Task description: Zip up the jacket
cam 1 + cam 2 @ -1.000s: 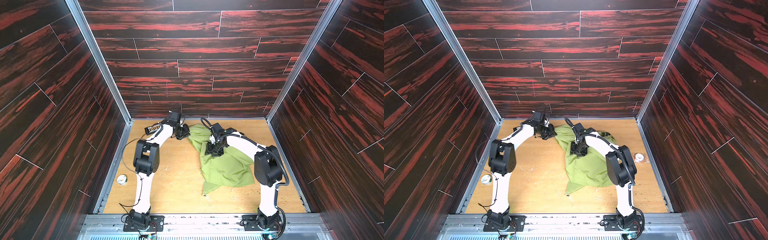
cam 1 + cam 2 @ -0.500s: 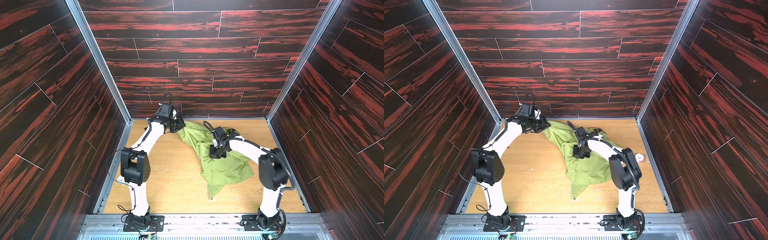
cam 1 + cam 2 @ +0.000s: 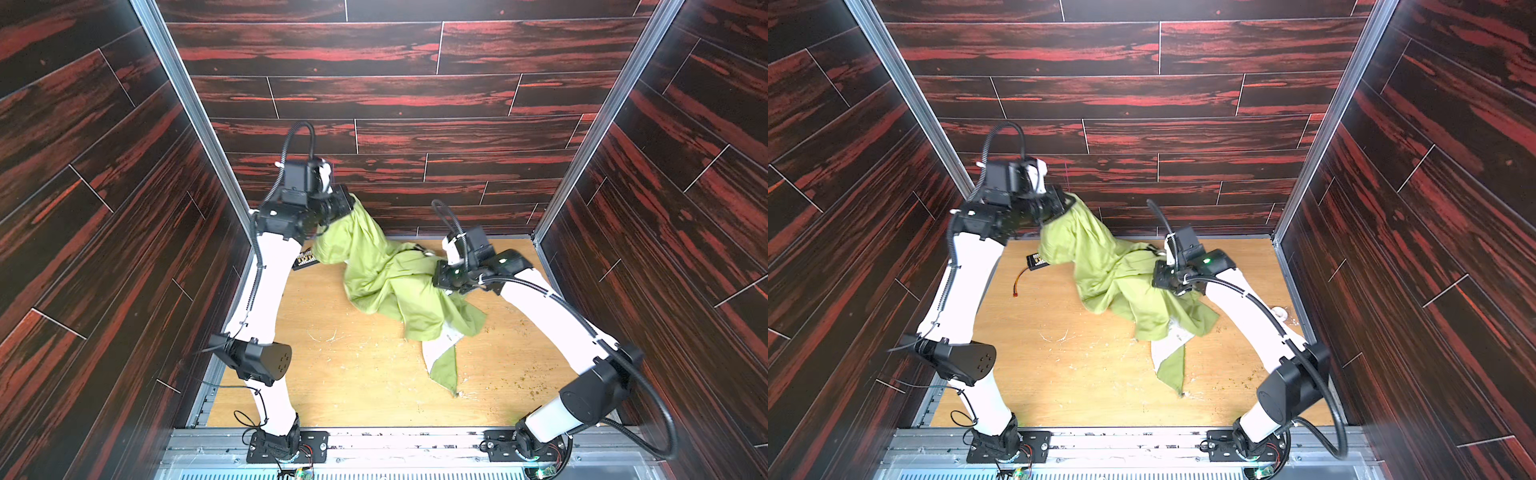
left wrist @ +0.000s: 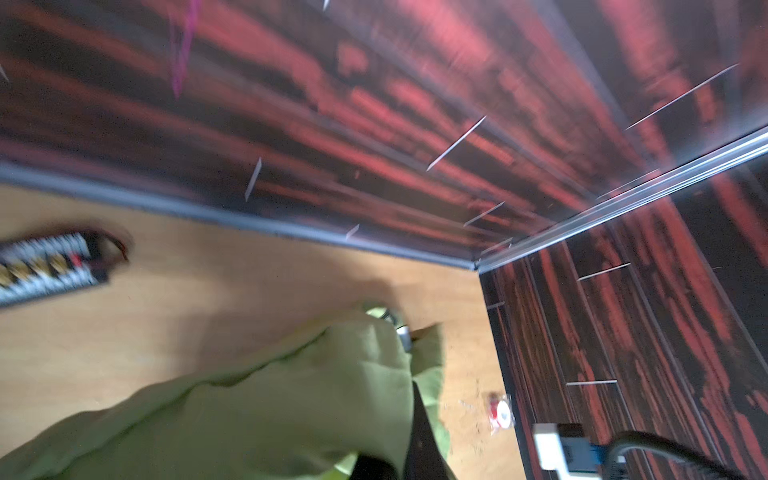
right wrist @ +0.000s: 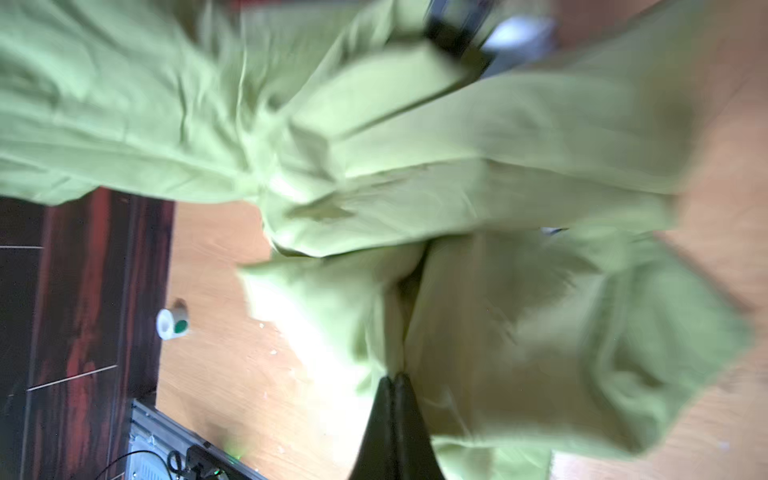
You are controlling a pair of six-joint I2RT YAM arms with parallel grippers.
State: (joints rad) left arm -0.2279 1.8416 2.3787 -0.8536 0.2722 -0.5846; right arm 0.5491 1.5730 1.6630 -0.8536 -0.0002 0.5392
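Your left pincer (image 3: 349,205), upper left of middle, has gone up higher and seems to pinch the jacket (image 3: 386,274), though that view is blurry. Your right pincer (image 3: 435,281), right of middle, has squeezed shut on it. Its tail lies on the wooden floor (image 3: 353,374).

**Bare floor from 6 to 9 o'clock, cloth barring the back**

Seen from the middle of the wooden floor (image 3: 332,374), the stretch from 6 to 9 o'clock lies bare. The jacket (image 3: 374,266) hangs slanted from 11 o'clock down to 2, and its tail trails to 4. A black battery pack (image 3: 1037,260) lies at 10. A tape roll (image 3: 1280,312) sits at 3 by the panelled walls (image 3: 415,187). The left arm (image 3: 266,299) and right arm (image 3: 552,316) flank both sides.
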